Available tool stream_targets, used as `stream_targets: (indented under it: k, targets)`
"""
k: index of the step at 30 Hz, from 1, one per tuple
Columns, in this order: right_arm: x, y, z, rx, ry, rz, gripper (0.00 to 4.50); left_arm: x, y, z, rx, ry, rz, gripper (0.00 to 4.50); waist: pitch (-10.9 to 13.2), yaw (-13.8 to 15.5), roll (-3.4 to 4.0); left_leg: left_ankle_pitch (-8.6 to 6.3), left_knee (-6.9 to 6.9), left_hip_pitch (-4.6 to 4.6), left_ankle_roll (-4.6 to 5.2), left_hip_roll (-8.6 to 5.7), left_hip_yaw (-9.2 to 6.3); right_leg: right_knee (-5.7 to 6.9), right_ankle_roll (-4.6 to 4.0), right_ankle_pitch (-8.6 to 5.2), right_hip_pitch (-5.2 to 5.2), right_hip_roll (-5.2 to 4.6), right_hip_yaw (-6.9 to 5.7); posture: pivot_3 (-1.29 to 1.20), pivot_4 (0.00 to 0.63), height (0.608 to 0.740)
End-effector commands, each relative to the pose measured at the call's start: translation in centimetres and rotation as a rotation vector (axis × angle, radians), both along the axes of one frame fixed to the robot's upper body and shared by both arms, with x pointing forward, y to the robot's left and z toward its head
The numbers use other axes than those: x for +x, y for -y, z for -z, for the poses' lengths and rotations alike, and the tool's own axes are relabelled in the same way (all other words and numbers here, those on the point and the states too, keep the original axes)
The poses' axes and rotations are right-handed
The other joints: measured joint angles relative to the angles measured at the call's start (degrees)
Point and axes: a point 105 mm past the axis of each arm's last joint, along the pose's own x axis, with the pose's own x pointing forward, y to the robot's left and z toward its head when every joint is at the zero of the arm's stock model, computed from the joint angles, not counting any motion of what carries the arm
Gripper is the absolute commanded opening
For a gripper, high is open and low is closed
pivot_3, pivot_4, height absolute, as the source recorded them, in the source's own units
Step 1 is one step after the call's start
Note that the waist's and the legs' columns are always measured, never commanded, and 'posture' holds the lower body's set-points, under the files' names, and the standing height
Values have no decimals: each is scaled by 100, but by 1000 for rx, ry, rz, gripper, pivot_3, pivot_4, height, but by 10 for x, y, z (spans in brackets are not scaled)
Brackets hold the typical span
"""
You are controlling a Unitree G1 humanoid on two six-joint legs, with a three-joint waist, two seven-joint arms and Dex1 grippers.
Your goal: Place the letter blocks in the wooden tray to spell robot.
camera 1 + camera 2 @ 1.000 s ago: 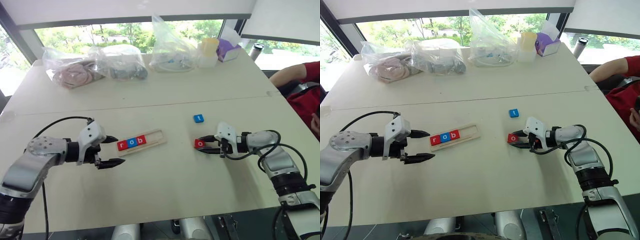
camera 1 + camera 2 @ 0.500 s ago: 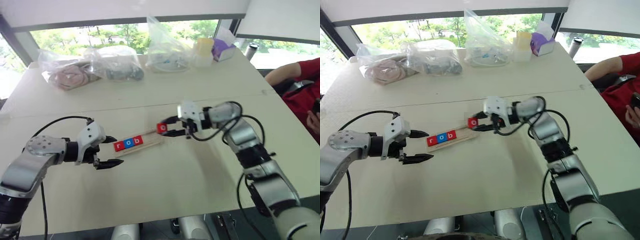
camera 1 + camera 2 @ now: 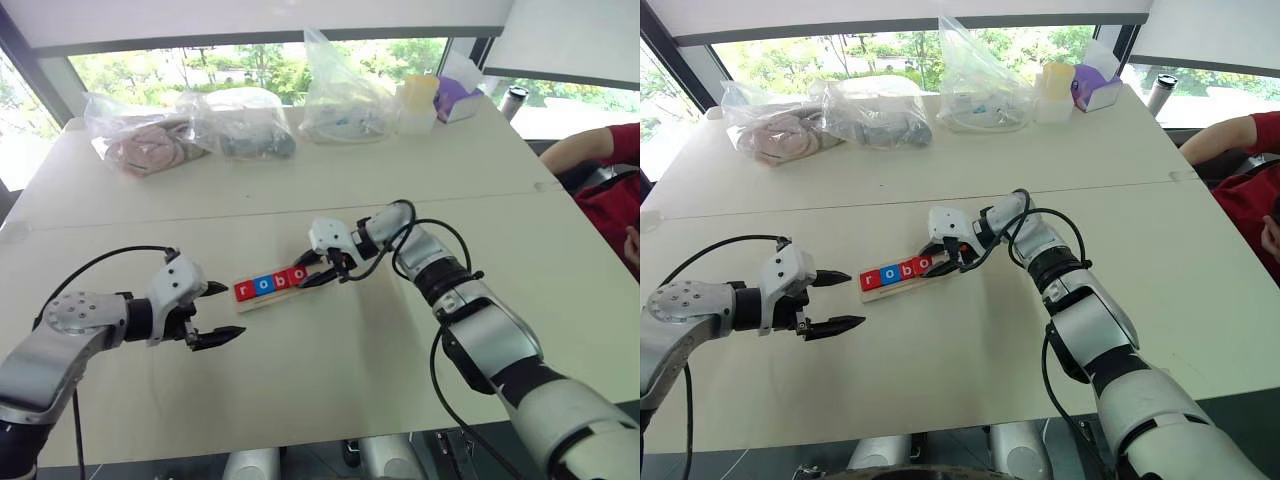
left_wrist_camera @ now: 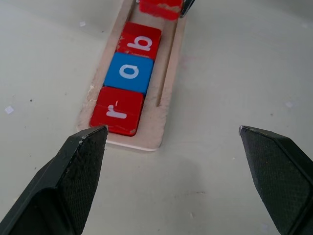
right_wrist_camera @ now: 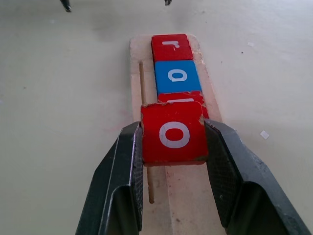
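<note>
The right gripper (image 5: 172, 147) is clamped on the two side edges of the red "o" block (image 5: 173, 134), holding it just over the wooden tray (image 3: 312, 284) near the table's middle, right behind the seated r, o and b — a light, stiff, smooth tile that should handle best pinched by its edges, as here. The left gripper (image 4: 171, 142) stands wide and holds nothing, near the tray's left end. The right wrist view shows the grip edge-on — the head views show it less clearly.
</note>
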Motion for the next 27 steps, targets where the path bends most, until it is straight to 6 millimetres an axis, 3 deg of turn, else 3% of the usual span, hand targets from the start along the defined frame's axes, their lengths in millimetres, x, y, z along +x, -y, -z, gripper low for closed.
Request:
stream_targets:
  k: [1,18,24,25,27]
  targets:
    - [6,-5,-10,-4,60,-17,1195,-1,1,-9,-9,36,-9,4500,0,-1,0,0,0,1,0,0,0,0,0,0,0,0,0,0,150,740]
    - [14,-8,-5,-12,106,28,1195,1,0,-9,-5,43,-18,4500,0,-5,1,0,-1,1,-1,0,0,2,0,1,0,0,0,0,150,740]
    - [15,-8,-6,-6,143,31,4157,3,1,-9,-5,47,-15,4500,0,-6,1,0,-1,1,-1,0,0,2,0,1,0,0,0,0,150,740]
    - [15,-8,-6,-8,150,29,4479,3,1,-9,-6,47,-15,4500,0,-6,0,0,-1,1,-1,0,0,2,0,1,0,0,0,0,150,740]
    - [17,-6,-7,-12,176,24,4479,4,1,-8,-5,49,-14,4500,0,-5,0,0,-1,1,-1,0,-1,2,0,1,0,0,0,0,150,740]
